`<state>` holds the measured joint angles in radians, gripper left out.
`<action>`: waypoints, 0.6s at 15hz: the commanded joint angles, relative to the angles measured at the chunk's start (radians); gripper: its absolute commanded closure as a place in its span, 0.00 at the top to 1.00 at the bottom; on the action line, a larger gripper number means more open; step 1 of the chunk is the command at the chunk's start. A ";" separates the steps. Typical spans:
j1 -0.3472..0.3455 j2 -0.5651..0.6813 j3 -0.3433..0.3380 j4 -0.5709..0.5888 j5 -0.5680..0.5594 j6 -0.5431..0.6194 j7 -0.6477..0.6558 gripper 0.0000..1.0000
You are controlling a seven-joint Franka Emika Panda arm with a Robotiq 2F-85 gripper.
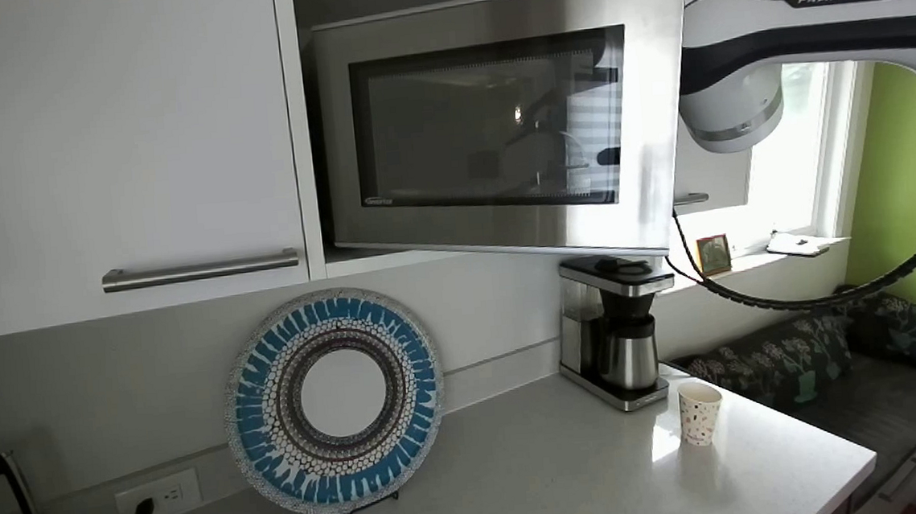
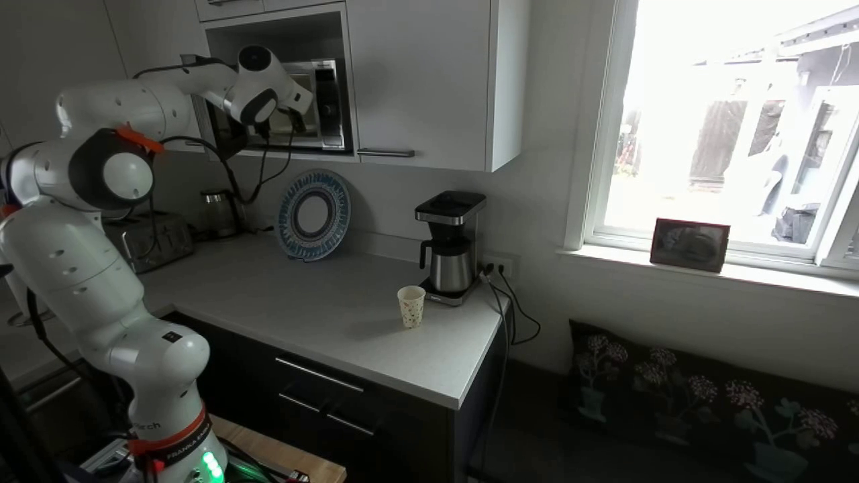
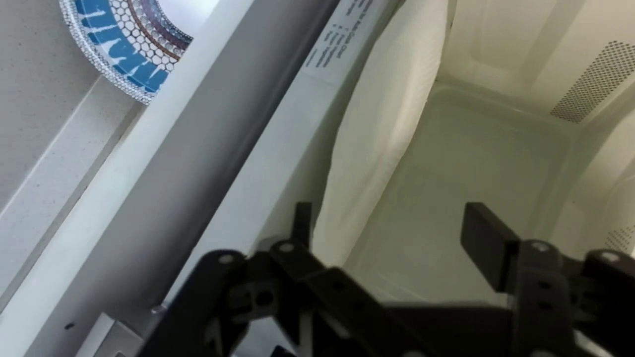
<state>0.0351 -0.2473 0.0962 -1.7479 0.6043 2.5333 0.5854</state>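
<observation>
Pale cream in colour, a soft, cloth-like piece [image 3: 384,129] lies inside the microwave [image 2: 329,100], stretched along the lower front edge of its cavity, behind a strip [image 3: 285,134] printed with a cook chart. At the microwave's opening, close to the cloth-like piece, is the gripper [image 3: 389,218], released: its dark fingers [image 3: 488,243] stand well apart with nothing clasped between them, and one fingertip is just beside the cloth-like piece, though I cannot tell whether they touch. In an exterior view the steel door [image 1: 490,134] is swung out. The microwave sits in the white cabinet [image 2: 429,80] above a pale counter [image 1: 538,477]. Along the counter's back edge a blue-banded disc [image 1: 344,391] is propped up; farther along that edge, near the counter's end, stands a coffee maker [image 2: 453,245]. Between it and the counter's free front corner, a speckled cup [image 2: 411,307] stands upright. Toward the counter's opposite end is a toaster [image 2: 151,238], near a kettle [image 2: 219,213].
</observation>
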 commanded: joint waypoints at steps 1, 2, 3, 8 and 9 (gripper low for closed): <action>-0.017 -0.013 0.004 0.006 -0.121 -0.060 0.055 1.00; -0.015 -0.016 0.001 0.010 -0.144 -0.080 0.060 1.00; -0.021 -0.021 0.003 0.012 -0.183 -0.100 0.068 1.00; -0.027 -0.067 -0.005 0.029 -0.318 -0.229 0.025 1.00; -0.028 -0.079 -0.006 0.030 -0.332 -0.246 0.020 1.00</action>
<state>0.0168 -0.2847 0.0946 -1.7209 0.3253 2.3686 0.6241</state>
